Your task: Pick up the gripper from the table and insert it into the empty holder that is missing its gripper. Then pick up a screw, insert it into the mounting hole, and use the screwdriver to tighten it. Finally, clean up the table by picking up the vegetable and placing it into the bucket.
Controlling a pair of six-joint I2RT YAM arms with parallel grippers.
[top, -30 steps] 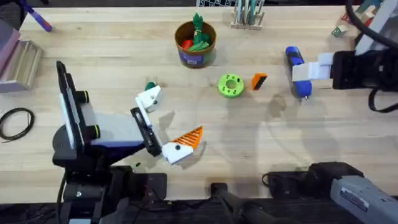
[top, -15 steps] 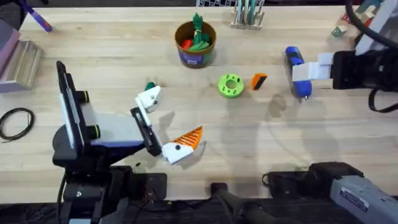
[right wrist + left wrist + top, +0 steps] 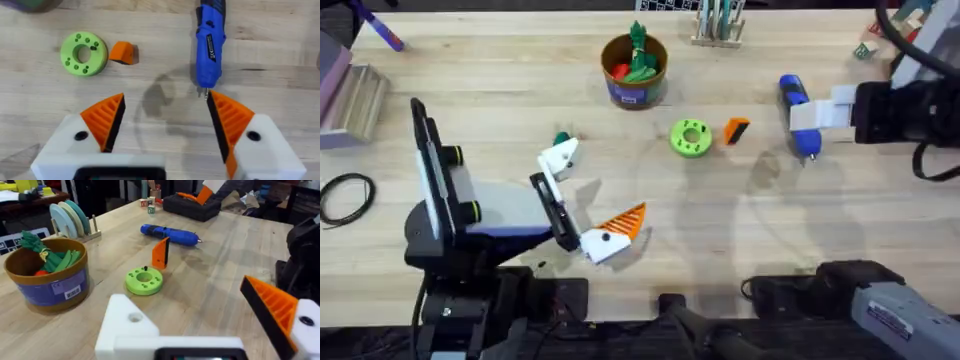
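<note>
Two claws: both spread, pinching nothing
right gripper [image 3: 162, 122]: screwdriver [image 3: 209, 42] tip beside one pad
left gripper [image 3: 210, 320]: bare holder [image 3: 131, 325], loose finger [image 3: 161, 253] ahead by green disc [image 3: 144, 280]

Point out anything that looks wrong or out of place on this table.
The left gripper has only one orange pad; its other holder is a bare white block. The missing gripper finger stands loose on the table beside the green disc.

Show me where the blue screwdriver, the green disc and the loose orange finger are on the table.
screwdriver [image 3: 209, 47], right wrist view, on the middle of its blue body.
green disc [image 3: 691, 138], overhead view, on its flat top ring.
orange finger [image 3: 161, 253], left wrist view, on its upright orange face.
</note>
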